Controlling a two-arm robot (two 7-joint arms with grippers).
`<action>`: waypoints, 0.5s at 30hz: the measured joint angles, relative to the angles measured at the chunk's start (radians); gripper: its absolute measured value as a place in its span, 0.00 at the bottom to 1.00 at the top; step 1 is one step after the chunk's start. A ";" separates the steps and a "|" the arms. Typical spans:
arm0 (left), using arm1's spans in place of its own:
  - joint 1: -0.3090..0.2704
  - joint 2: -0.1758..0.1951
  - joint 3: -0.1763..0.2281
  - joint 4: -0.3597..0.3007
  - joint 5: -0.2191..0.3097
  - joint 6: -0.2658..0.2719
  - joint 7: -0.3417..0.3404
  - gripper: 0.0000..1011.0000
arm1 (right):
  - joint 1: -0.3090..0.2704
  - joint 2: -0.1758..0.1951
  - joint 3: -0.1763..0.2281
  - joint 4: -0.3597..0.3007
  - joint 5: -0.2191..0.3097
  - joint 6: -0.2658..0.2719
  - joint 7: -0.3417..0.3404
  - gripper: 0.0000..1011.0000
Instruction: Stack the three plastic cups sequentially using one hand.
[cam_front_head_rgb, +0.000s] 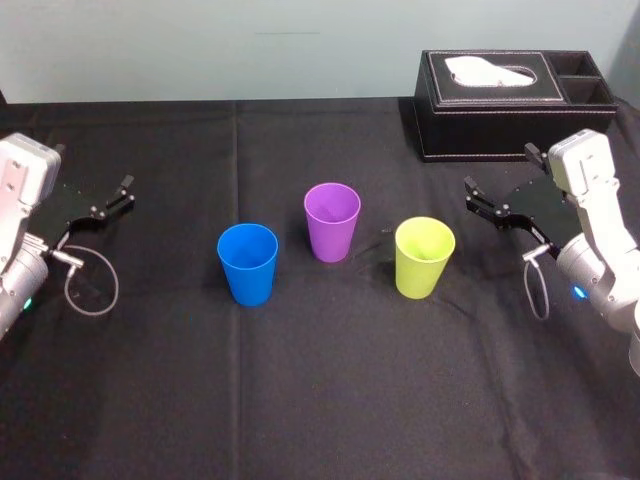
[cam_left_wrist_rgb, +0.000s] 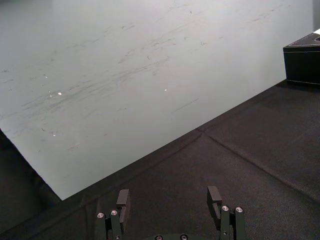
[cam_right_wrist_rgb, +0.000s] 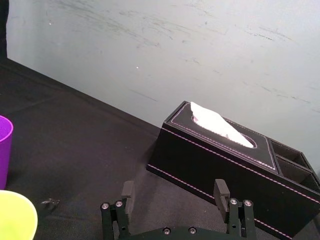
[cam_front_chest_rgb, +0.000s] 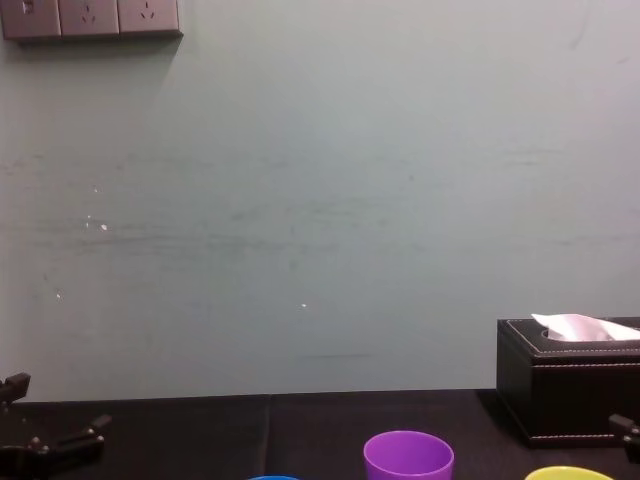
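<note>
The blue cup (cam_front_head_rgb: 247, 262), purple cup (cam_front_head_rgb: 332, 221) and yellow-green cup (cam_front_head_rgb: 424, 256) stand apart in a loose row, the black cloth (cam_front_head_rgb: 320, 400) showing bare in each gap. Its near half lies open to any reach; a tissue box (cam_front_head_rgb: 510, 103) blocks the far right corner.

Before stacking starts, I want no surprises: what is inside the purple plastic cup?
The purple tapered plastic cup looks empty: bare purple inner wall shows from above. Its near wall covers part of the floor.
</note>
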 joint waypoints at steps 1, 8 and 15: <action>0.000 0.000 0.000 0.000 0.000 0.000 0.000 1.00 | 0.000 0.000 0.000 0.000 0.000 0.000 0.000 0.99; 0.000 0.000 0.000 0.000 0.000 0.000 0.000 1.00 | 0.000 0.000 0.000 0.000 0.000 0.000 0.000 0.99; 0.000 0.000 0.000 0.000 0.000 0.000 0.000 1.00 | 0.000 0.000 0.000 0.000 0.000 0.000 0.000 0.99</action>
